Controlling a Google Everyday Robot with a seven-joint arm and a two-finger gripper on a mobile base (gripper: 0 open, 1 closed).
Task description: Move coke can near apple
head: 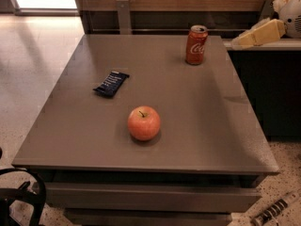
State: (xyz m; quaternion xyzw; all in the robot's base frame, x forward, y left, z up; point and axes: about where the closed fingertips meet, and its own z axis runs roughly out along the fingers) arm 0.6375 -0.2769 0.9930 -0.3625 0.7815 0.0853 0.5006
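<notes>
Coke can (196,44) upright at 1 o'clock on the table (211,126). Apple (144,123) at 6 o'clock, well apart from it. Dark blue bar (111,83) at 10 o'clock. Pincer (244,39) off the table at 2 o'clock, near the can, not touching; opening cannot tell.

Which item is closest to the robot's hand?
The coke can, far right corner, near the gripper at upper right; apple and bar sit farther.

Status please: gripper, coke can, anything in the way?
Gripper right of coke can, not touching. Can upright at far right of table, apart from apple. Blue bar lies left, off the direct path.
</notes>
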